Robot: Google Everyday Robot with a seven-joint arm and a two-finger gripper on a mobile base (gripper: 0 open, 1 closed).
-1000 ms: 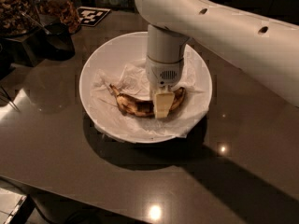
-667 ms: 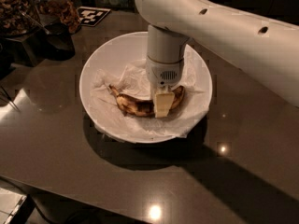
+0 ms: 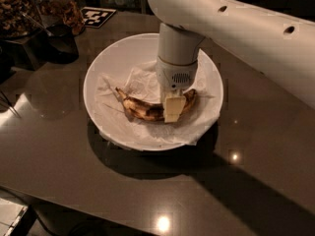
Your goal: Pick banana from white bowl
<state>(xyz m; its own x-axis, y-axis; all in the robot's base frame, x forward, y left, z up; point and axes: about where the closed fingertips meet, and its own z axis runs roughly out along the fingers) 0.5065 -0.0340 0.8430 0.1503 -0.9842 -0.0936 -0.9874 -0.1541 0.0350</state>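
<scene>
The gripper has moved slightly up and to the right over the last second: it stays low inside the white bowl [image 3: 98,68], straddling the banana [image 3: 142,111] right of its middle, and the banana has shifted slightly with it. I judge the gripper has closed on the banana and the lift is just beginning. The gripper is clenched, not released.

The banana lies on the crumpled paper towel [image 3: 140,80] at the bowl's centre, its stem pointing to the bowl's left.

Counted: one banana, one white bowl, one paper towel lining, one gripper, and one dark cup [image 3: 61,43] beyond the bowl's left rim.
</scene>
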